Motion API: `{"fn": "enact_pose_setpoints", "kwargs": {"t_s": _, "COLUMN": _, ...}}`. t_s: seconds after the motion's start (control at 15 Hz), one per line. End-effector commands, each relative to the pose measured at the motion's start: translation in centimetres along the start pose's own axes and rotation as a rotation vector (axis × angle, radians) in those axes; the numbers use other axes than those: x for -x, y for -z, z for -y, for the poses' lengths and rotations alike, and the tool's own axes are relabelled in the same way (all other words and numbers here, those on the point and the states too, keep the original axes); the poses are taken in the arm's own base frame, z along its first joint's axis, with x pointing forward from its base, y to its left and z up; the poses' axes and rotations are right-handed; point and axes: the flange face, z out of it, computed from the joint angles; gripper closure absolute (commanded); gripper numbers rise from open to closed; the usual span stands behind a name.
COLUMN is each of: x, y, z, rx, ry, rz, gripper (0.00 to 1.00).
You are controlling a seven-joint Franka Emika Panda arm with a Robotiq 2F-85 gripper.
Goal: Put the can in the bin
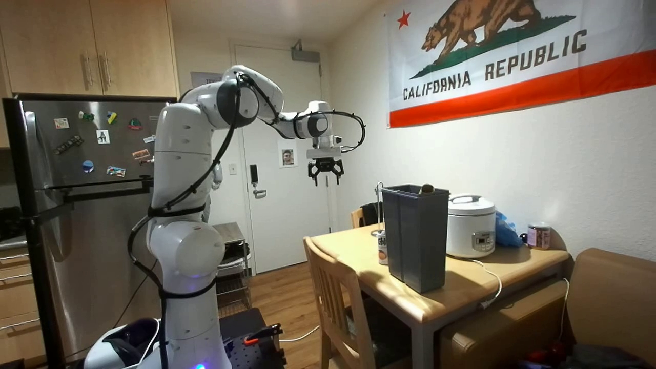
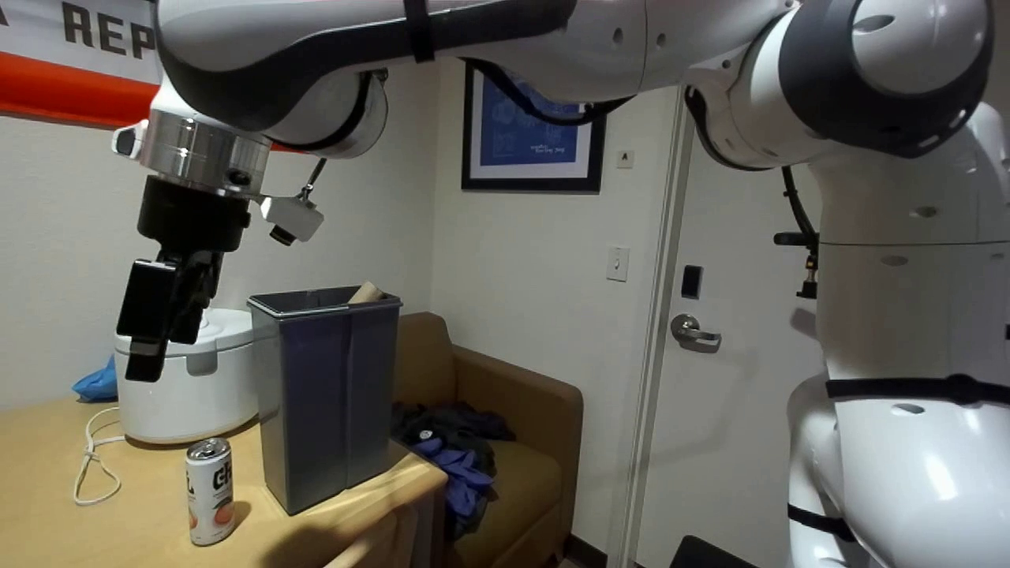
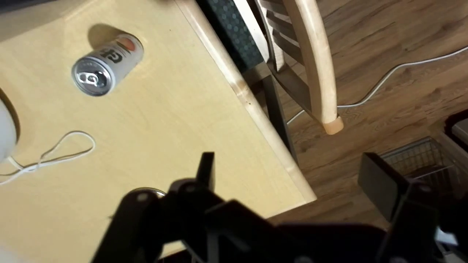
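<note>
Gripper (image 1: pixel 327 181) wide, fingers spread and pointing down, well above the table (image 2: pixel 47 465); in the wrist view one finger shows against the tabletop, the other past its edge against the floor (image 3: pixel 365 73); arm (image 1: pixel 184 189) is up and bent over, wrist hanging at its end; can (image 2: pixel 211 493) stands upright on the table, tab end up, well below the gripper; bin (image 2: pixel 312 418) upright on the same table, can just beside it, outside, small gap between; in an exterior view the bin hides part of the can; a tan piece (image 2: pixel 367 293) shows above the bin's rim in both exterior views, can't tell what it is; cooker (image 1: pixel 470 233) sits near the bin, can't tell if they touch; its cord (image 3: pixel 69 157) lies looped on the table; blue bag (image 1: pixel 507 231) and jar (image 1: pixel 539 237) past the cooker; chair (image 1: pixel 338 287) at the table edge; sofa (image 2: pixel 517 402) beyond the table, clothes (image 2: pixel 458 457) on it; fridge (image 1: pixel 102 246) behind the arm.
</note>
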Motion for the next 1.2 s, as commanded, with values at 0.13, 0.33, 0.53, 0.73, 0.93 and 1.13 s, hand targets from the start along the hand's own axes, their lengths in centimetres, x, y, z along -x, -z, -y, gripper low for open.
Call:
{"fn": "enact_pose_setpoints", "kwargs": {"t_s": 0.13, "x": -3.0, "y": -3.6, "z": 0.4, "rx": 0.064, "ry": -0.046, "rz": 0.09, "gripper": 0.0}}
{"fn": "enact_pose_setpoints", "kwargs": {"t_s": 0.33, "x": -3.7, "y": -6.3, "z": -0.4, "rx": 0.151, "ry": -0.04, "rz": 0.192, "gripper": 0.0}}
{"fn": "enact_pose_setpoints", "kwargs": {"t_s": 0.53, "x": -4.2, "y": -8.1, "z": -1.4, "rx": 0.234, "ry": -0.042, "rz": 0.284, "gripper": 0.0}}
{"fn": "enact_pose_setpoints", "kwargs": {"t_s": 0.73, "x": -4.9, "y": -8.7, "z": -1.2, "rx": 0.238, "ry": 0.001, "rz": 0.327, "gripper": 0.0}}
{"fn": "enact_pose_setpoints", "kwargs": {"t_s": 0.93, "x": -4.6, "y": -9.4, "z": -1.2, "rx": 0.221, "ry": -0.005, "rz": 0.311, "gripper": 0.0}}
{"fn": "enact_pose_setpoints", "kwargs": {"t_s": 1.13, "x": -5.1, "y": -10.0, "z": -0.8, "rx": 0.221, "ry": -0.002, "rz": 0.281, "gripper": 0.0}}
